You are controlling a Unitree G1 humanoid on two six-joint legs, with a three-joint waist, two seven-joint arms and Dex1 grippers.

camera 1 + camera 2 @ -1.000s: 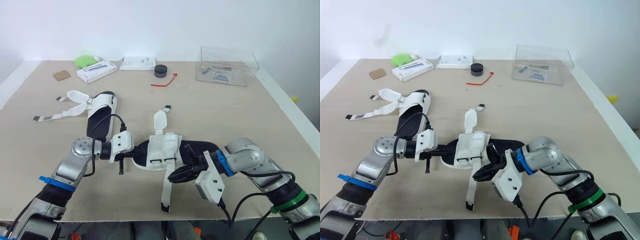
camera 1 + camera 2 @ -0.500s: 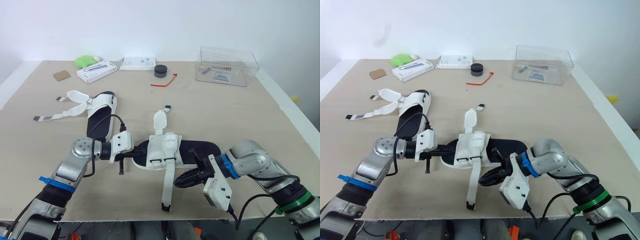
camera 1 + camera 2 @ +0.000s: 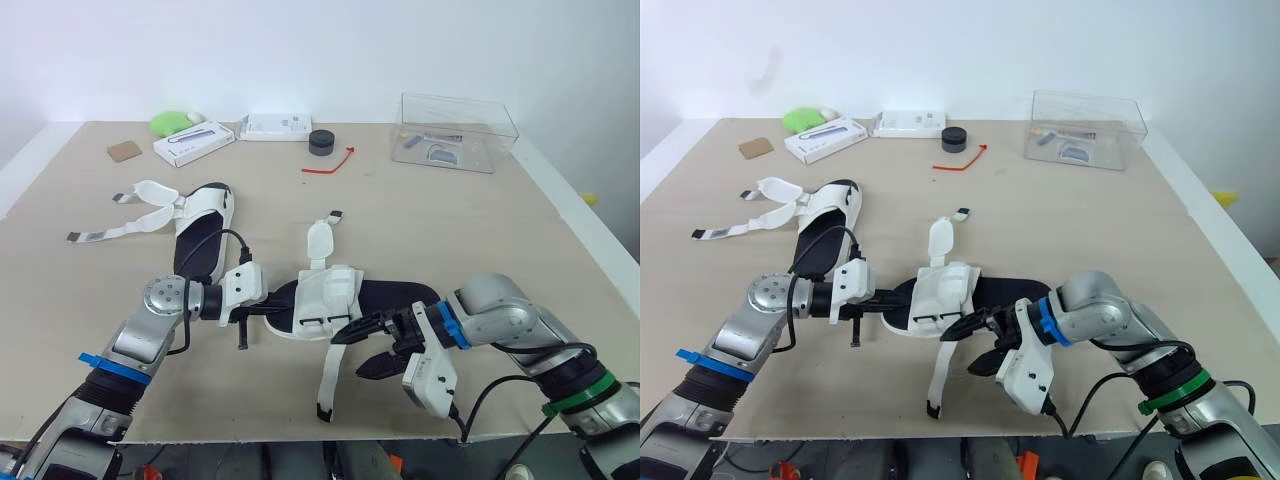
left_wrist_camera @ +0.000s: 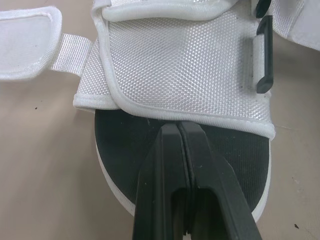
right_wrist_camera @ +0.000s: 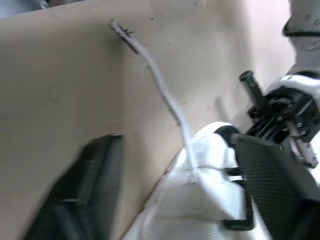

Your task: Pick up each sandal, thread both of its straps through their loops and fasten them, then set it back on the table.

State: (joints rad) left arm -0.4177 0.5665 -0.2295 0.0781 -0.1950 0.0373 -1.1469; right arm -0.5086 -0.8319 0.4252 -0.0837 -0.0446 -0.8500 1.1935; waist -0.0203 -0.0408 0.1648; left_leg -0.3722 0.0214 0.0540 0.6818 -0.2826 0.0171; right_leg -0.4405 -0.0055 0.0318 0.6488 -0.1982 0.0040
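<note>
Two black fingers (image 4: 162, 165) of the left gripper (image 3: 264, 310) are pressed together on the rounded end of the near sandal (image 3: 335, 297), with their tips on its black footbed just short of the wide white mesh band (image 4: 185, 60). That sandal lies flat on the table (image 3: 480, 230), its long axis running from one gripper to the other.

At the sandal's other end the right gripper (image 3: 350, 355) has its fingers spread well apart. One finger (image 3: 368, 322) runs along the sandal's near edge, its tip at the root of the loose strap (image 3: 328, 375). Whether it touches the strap cannot be told. The other finger (image 3: 378, 365) sits apart from the sandal, over bare table. In the right wrist view this strap trails away between the two spread fingers.

The loose strap leaves the sandal's near side and runs toward the table edge, ending in a dark tip (image 3: 321, 412). On the sandal's far side a second strap (image 3: 319, 240) lies open on the table.

Beyond the near sandal, toward the robot's left, the far sandal (image 3: 203, 228) rests flat, its straps (image 3: 130, 215) unfastened and splayed outward. Well beyond the near sandal are a clear plastic box (image 3: 458, 132), a black puck (image 3: 321, 142), a red cord (image 3: 330, 163) and two white boxes (image 3: 193, 142).
</note>
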